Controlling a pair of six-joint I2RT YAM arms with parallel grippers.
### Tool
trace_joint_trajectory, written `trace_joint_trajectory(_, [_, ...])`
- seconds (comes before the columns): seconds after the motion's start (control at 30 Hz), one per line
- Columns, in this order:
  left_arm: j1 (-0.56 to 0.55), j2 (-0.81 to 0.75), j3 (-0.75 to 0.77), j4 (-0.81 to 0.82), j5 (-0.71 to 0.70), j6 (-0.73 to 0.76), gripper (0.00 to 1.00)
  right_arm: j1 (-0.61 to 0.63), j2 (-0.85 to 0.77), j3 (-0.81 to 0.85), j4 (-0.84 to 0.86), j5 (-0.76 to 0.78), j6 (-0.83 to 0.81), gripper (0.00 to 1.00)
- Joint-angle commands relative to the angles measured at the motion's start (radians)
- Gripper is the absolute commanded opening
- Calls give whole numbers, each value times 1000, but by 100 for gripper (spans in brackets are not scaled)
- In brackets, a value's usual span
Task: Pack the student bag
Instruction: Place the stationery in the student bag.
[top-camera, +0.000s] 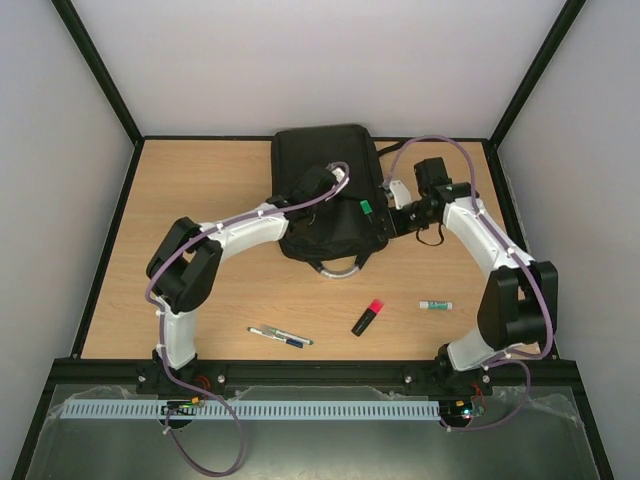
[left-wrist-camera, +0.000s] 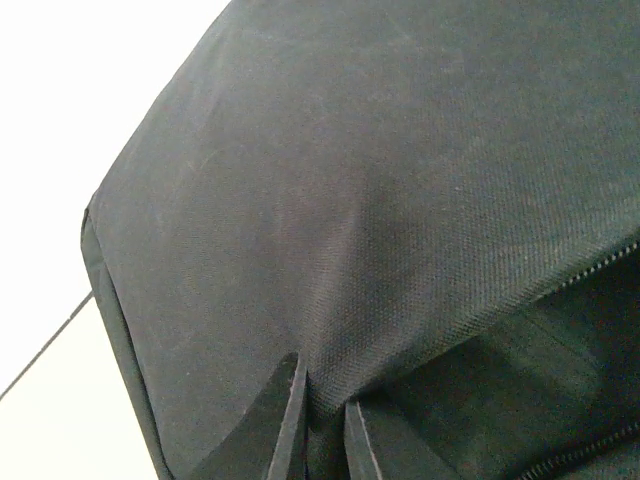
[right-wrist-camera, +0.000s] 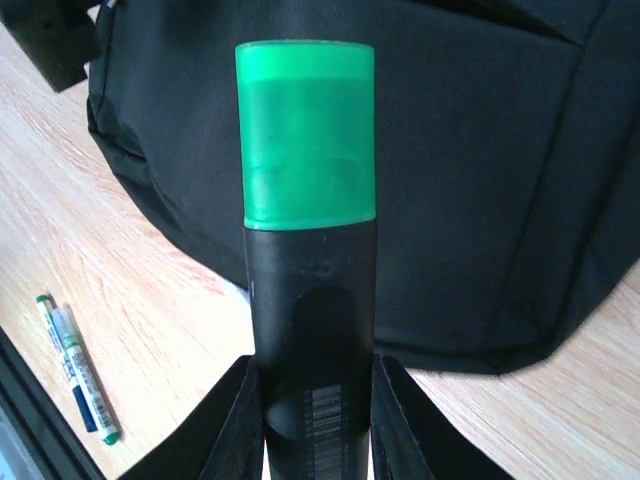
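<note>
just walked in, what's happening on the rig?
The left pincer is pinching the fabric of the student bag next to its zipper opening. The right pincer holds a green-capped highlighter at the bag's edge, not yet inside. A red-capped highlighter, pens and a small white stick lie on the table.

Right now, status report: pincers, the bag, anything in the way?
Left pincer shut, pinching student bag fabric. Right pincer shut on green highlighter, over bag's edge. Nothing blocking it in view.
</note>
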Motion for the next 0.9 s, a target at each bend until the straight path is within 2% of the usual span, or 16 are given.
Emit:
trace_joint_trajectory(0.0, [1, -88, 25, -6, 46, -150, 6, 28, 80, 102, -123, -55, 17, 11])
trace_joint_trajectory(0.2, [3, -87, 87, -95, 116, -279, 6, 90, 203, 111, -130, -60, 39, 11])
trace_joint_trajectory(0.4, [2, -98, 81, -125, 183, -367, 7, 96, 289, 129, -143, -15, 60, 11])
trace_joint_trajectory(0.6, [-7, -92, 58, -137, 176, -366, 8, 96, 313, 188, -94, -14, 127, 11])
trace_joint_trajectory(0.87, [-11, -114, 20, -110, 220, -371, 9, 102, 418, 366, -73, 38, 219, 11])
